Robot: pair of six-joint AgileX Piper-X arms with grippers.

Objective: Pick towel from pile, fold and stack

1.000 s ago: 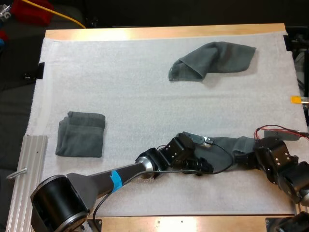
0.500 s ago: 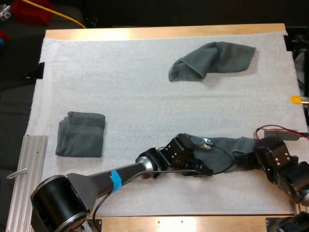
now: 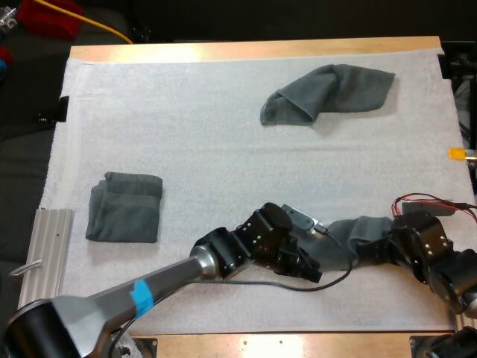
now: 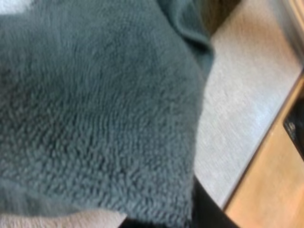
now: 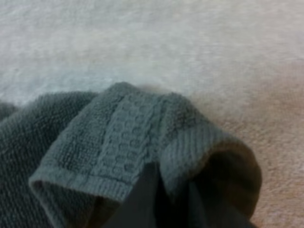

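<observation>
White mat [image 3: 223,156] over a wooden table [image 3: 246,51], seen from behind both arms. Three dark grey-green towels on the mat.

Folded towel [image 3: 125,207] — left side of the mat, squared up, lying flat, well apart from both arms. A ribbed metal rail [image 3: 46,253] runs along the table edge just beside it.

Crumpled towel [image 3: 328,93] — far side, toward the right, one end doubled over on itself. Nothing touches it.

Working towel [image 3: 363,227] — near edge of the mat, bunched into a short band between my two grippers.

Left gripper [image 3: 322,262]: at the band's left end, jaws closed on the cloth. From the left wrist, the towel's pile hangs close over the mat, with the table's wooden edge just beyond; one dark finger [image 4: 206,216] shows under the cloth's lower edge.

Right gripper [image 3: 378,250]: at the band's right end. From the right wrist, the hem with its woven stripe curls up and over my fingers [image 5: 140,202], which pinch the fold from both sides. Bare mat lies past the hem.

Both ends held; the middle of the band sags and puckers between the two grips.
</observation>
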